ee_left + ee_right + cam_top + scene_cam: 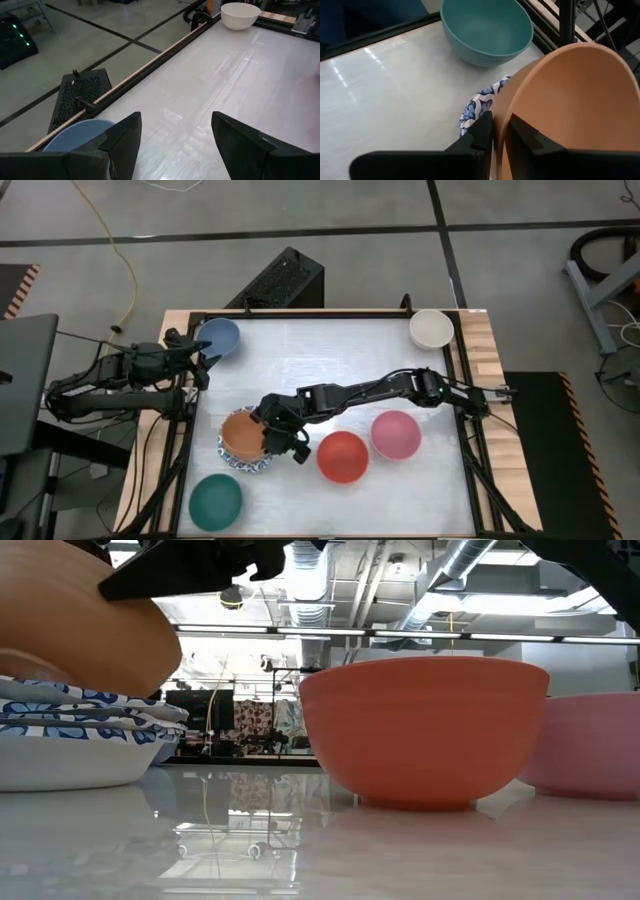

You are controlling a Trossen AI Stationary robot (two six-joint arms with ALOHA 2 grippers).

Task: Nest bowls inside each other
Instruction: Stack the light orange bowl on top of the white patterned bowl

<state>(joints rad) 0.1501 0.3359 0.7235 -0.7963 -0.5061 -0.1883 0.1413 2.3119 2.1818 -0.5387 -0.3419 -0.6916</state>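
Overhead, the white-topped bench (pixel 330 360) carries six visible groups of small round bowls. The right gripper (pixel 499 131), reaching across to the bench's left side, has its two fingers astride the rim of the plain orange bowl (pixel 241 433), one finger outside the wall and one inside, close against it. That orange bowl is tilted just above a stack of white bowls with blue patterned rims (pixel 247 464); in the low view the patterned rims lie one on another beneath the orange wall. The plain green bowl (pixel 216 501) stands near the stack, toward the bench's near left corner. The plain red bowl (pixel 343 457) stands just to the right of the stack, with the plain pink bowl (pixel 396 434) beside it, apart from it. The plain cream bowl (pixel 431 328) rests near the far right corner. The left gripper (pixel 175 135) waits at the far left corner with its fingers partly open and grasping nothing, just beside the plain blue bowl (pixel 219 336).
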